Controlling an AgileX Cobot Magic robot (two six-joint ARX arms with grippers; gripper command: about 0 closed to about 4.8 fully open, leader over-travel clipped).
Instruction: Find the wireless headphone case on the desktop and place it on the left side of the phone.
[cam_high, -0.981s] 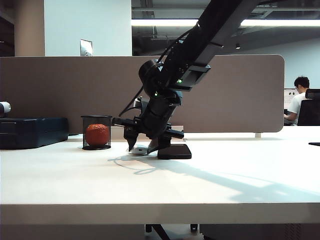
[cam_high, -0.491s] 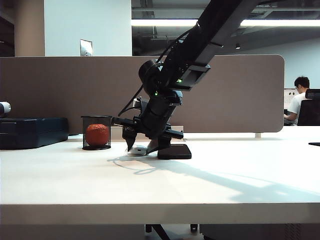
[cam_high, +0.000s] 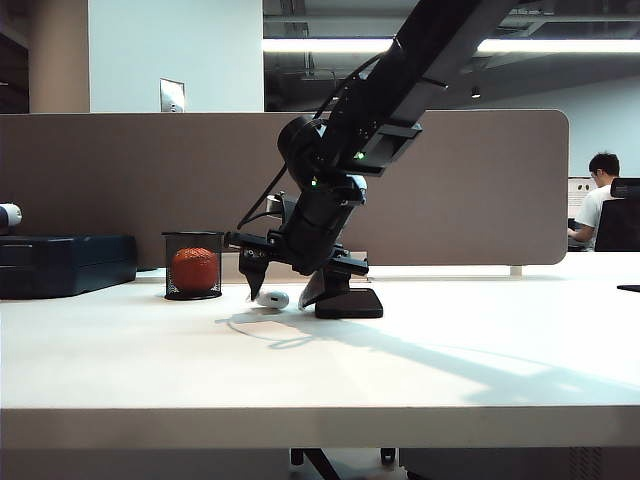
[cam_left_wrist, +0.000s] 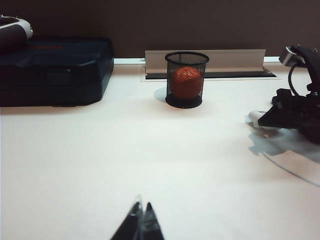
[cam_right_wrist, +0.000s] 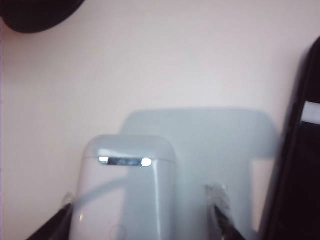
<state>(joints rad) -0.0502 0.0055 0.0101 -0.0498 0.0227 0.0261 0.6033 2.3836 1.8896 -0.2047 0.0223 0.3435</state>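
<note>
We see the white tabletop (cam_high: 420, 370) running wide under everything, its thick front edge toward the exterior camera. Along the back edge at the far left lies a dark blue box (cam_high: 65, 264). Beside it, further in along the back, stands a black mesh cup (cam_high: 193, 265) with an orange-red ball (cam_high: 195, 269) inside.

Near the middle of the tabletop's back half, the right arm slants down to the right pincer (cam_high: 282, 288), whose fingers stand apart, one on each side of the wireless headphone case (cam_high: 272, 298) with a gap only at the right side in the right wrist view. The case (cam_right_wrist: 127, 192) lies flat on the tabletop, gripped by nothing. The phone (cam_high: 349, 302), flat and black, lies just beside it, on the side away from the mesh cup.

The left pincer (cam_left_wrist: 141, 220) hangs over the front part of the tabletop, well apart from all objects, its tips pressed together.
</note>
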